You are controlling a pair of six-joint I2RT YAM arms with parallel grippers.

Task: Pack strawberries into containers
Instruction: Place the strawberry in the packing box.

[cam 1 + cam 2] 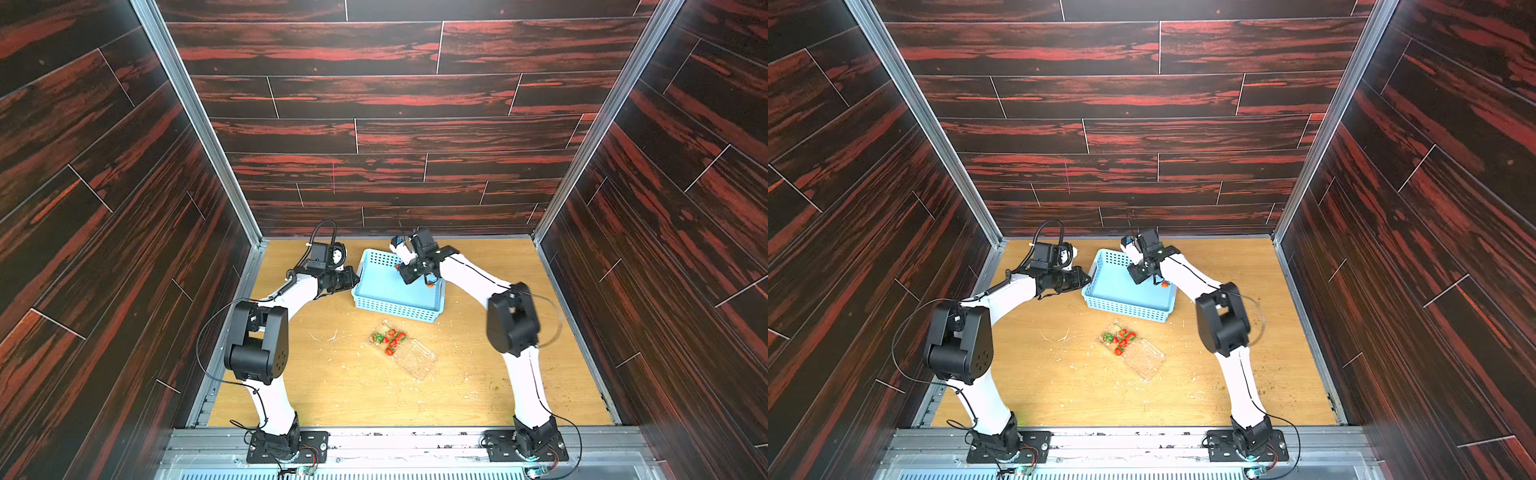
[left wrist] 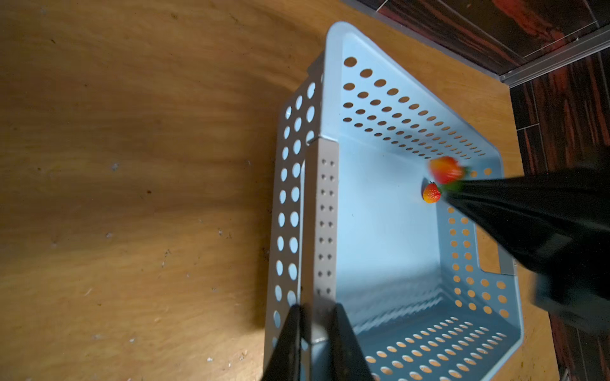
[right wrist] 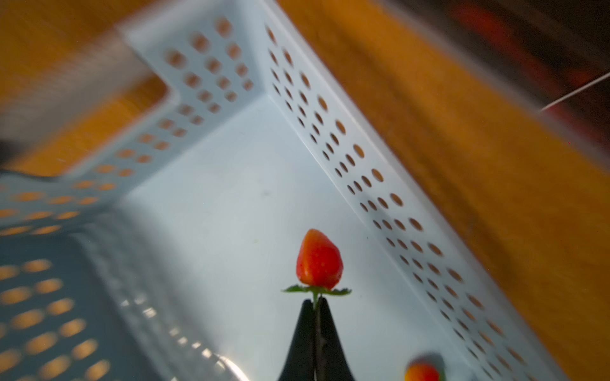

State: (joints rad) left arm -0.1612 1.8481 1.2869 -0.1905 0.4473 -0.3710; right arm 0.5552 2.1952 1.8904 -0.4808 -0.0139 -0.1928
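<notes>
**Surface and room.** The surface (image 1: 324, 386) was a pale wooden board, scuffed and strewn with light scraps. It was enclosed on three sides by walls (image 1: 374, 95) of dark, red-streaked plank pattern, joined at aluminium posts (image 1: 197, 120). A light blue perforated basket (image 1: 395, 309) stood at the far middle.

**Hands.** My left hand (image 2: 313, 310) was closed on the basket's left wall, one finger outside it and one inside. My right hand (image 3: 316, 301) reached into the basket's right side. It was pinched fully together on the thin stem of one strawberry (image 3: 319, 259).

**Strawberries and clamshell.** That berry's long axis ran in line with my fingers. Its green cap sat against the fingertips, and its pointed tip was directed away from them toward the basket floor. A second strawberry (image 2: 431, 194) lay on that floor by the right wall, well to the right of the held one. Nearer, at the middle of the surface, the clear clamshell (image 1: 417, 359) lay open, its long axis running from far left to near right. Its far-left half held a cluster of strawberries (image 1: 390, 338), which were too small for me to tell which way each pointed.
</notes>
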